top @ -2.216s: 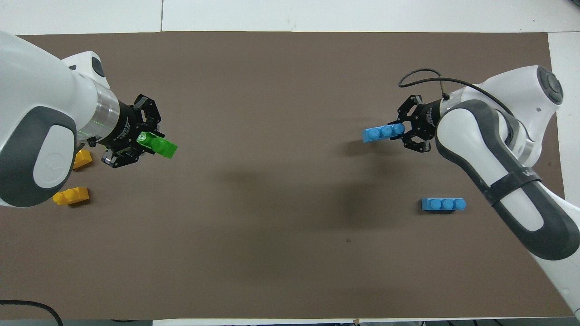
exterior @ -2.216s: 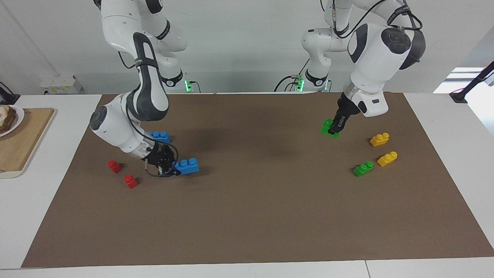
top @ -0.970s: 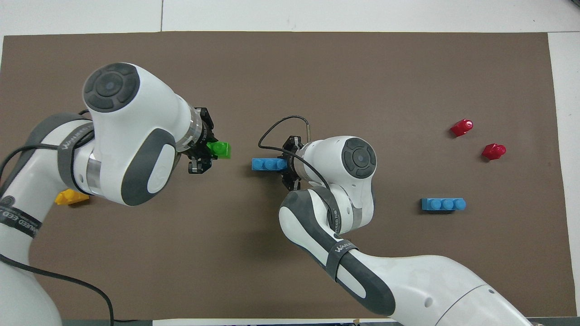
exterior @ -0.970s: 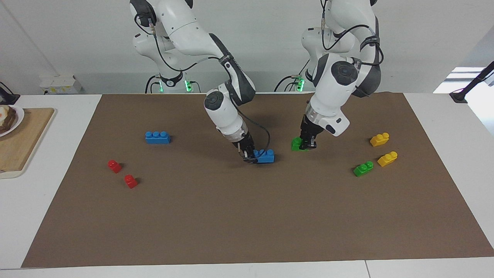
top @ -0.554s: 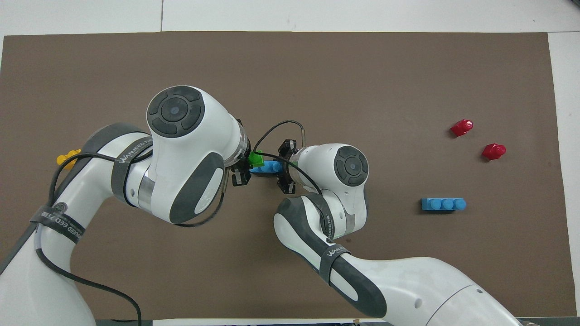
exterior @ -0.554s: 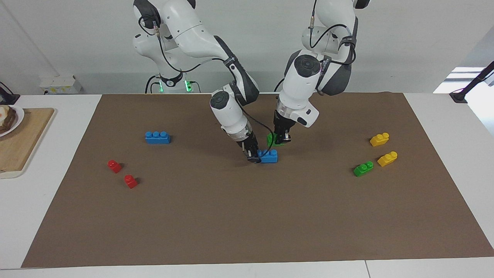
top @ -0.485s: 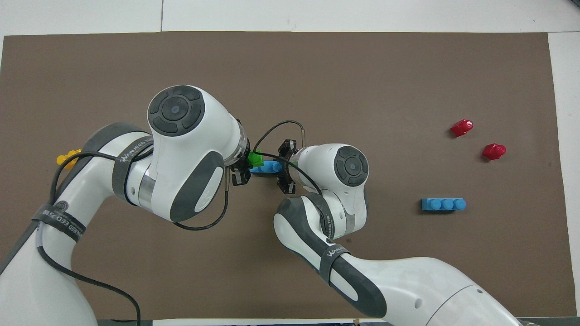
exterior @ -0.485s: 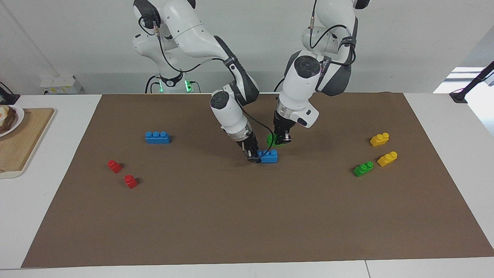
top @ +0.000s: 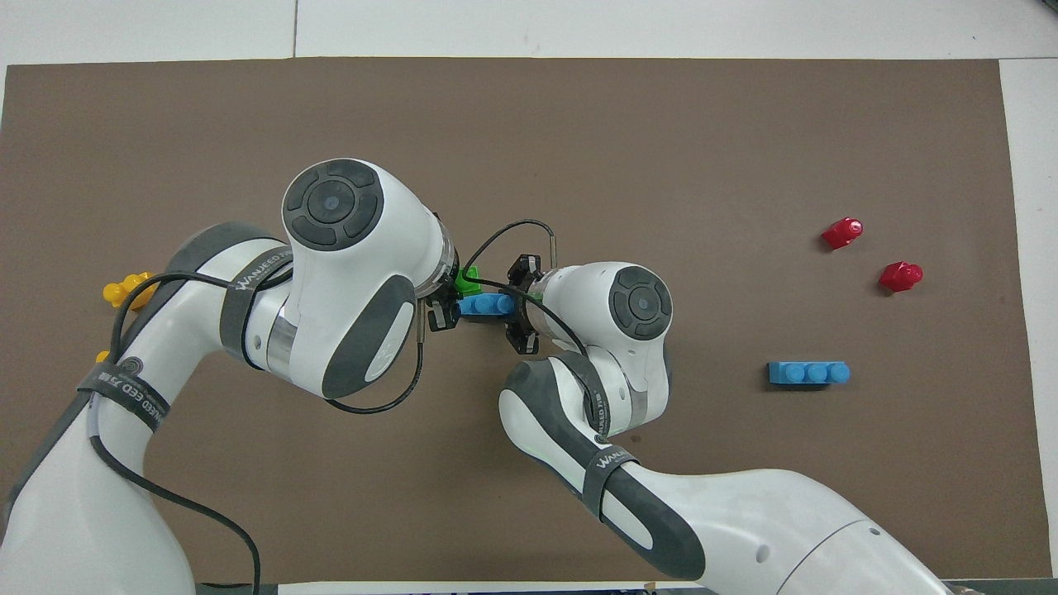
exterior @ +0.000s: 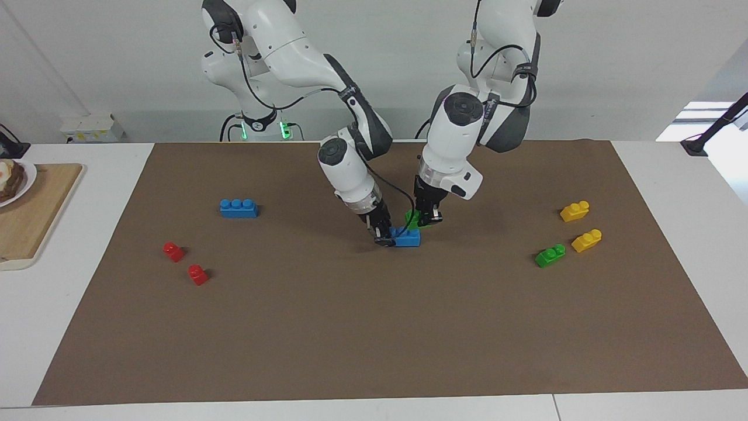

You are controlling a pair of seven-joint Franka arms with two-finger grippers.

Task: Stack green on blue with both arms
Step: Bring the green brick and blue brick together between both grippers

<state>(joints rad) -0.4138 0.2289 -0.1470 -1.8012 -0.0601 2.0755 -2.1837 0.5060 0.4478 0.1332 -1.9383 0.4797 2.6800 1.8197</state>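
My right gripper [exterior: 383,235] is shut on one end of a blue three-stud brick [exterior: 407,237] and holds it at the mat in the middle of the table. My left gripper [exterior: 428,217] is shut on a green two-stud brick [exterior: 413,220], which is still in the air above the blue brick's free end; it is not yet pressed on. In the overhead view the green brick [top: 469,282] peeks out beside the blue brick [top: 484,305], between the left gripper [top: 446,304] and the right gripper [top: 519,304].
A second blue brick [exterior: 238,207] and two red bricks [exterior: 173,251] [exterior: 197,274] lie toward the right arm's end. A second green brick [exterior: 550,255] and two yellow bricks [exterior: 575,211] [exterior: 587,240] lie toward the left arm's end. A wooden board [exterior: 35,210] lies off the mat.
Both arms carried their bricks from the table's ends to the middle. In the last half second the left gripper lowered the green brick toward the blue brick's end; the right gripper stayed put.
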